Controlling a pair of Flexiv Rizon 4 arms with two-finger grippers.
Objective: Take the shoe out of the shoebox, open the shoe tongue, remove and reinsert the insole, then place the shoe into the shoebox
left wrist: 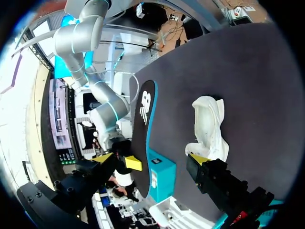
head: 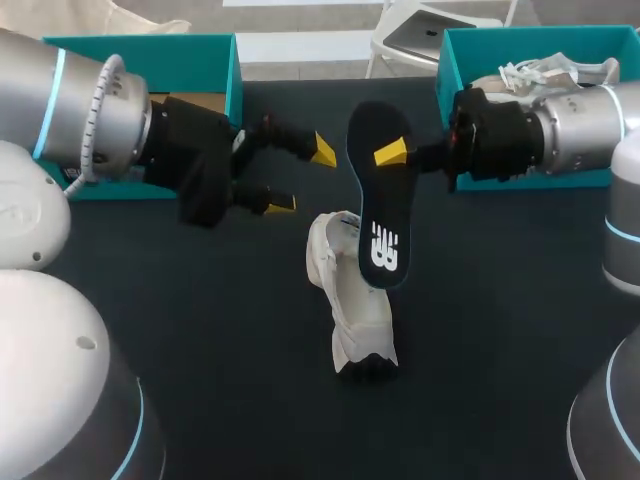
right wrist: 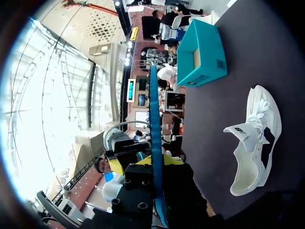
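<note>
The dark insole (head: 378,200) is being held roughly flat above the table (head: 200,330), clamped near its far end between the fingers of the right gripper (head: 392,154), which is being held out from 3 o'clock. In the right wrist view the insole is being seen edge-on between that gripper's two fingers. At 6 o'clock of the insole, the white shoe (head: 355,310) is being left resting on the table with its tongue pulled open; in the left wrist view it is being shown apart from the insole. At 9 o'clock of the insole, the left gripper (head: 300,177) is being held with its fingers spread apart, nothing between them. The left shoebox (head: 170,50) is being kept at 10 o'clock of the table and the right shoebox (head: 450,60) at 2 o'clock, a second pale shoe (head: 545,72) being held inside the latter.
</note>
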